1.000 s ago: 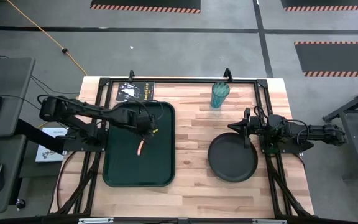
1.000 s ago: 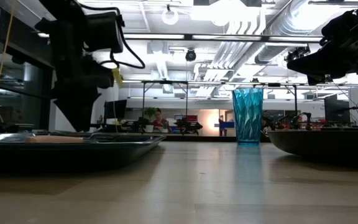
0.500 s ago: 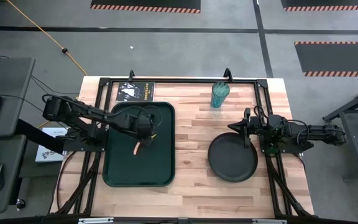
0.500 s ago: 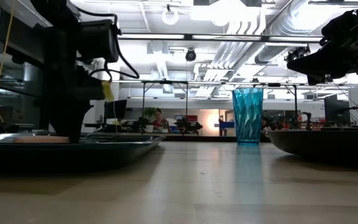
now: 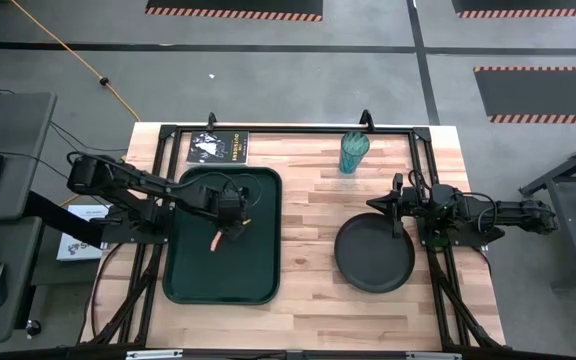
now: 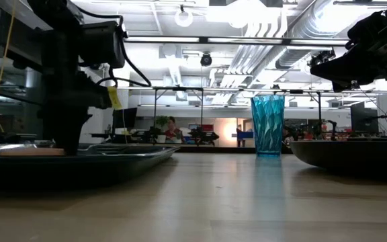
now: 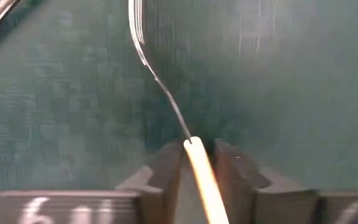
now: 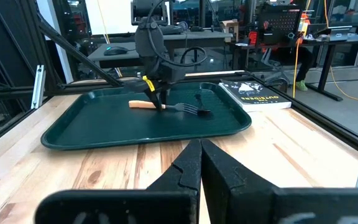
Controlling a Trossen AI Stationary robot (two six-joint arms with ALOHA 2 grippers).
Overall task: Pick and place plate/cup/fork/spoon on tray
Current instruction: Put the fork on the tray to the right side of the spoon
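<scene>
Left end effector (image 5: 225, 227) low over tray (image 5: 193, 280), closed narrow around wooden handle of fork (image 7: 166, 93), tines lying just ahead on tray floor | fork: light, stiff, thin; handle end best for grip | right end effector (image 8: 199, 163) closed, empty, beside plate (image 5: 374, 256) | cup (image 5: 354, 153) well apart on surface.

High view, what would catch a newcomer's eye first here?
The left pincer, down over the large dark green rectangular tray at table left, its fingers either side of the wooden-handled metal fork lying there. To the right sits the round dark grey-black plate on bare wood, the right pincer shut at its rim. The ribbed teal tumbler stands at the back edge.
</scene>
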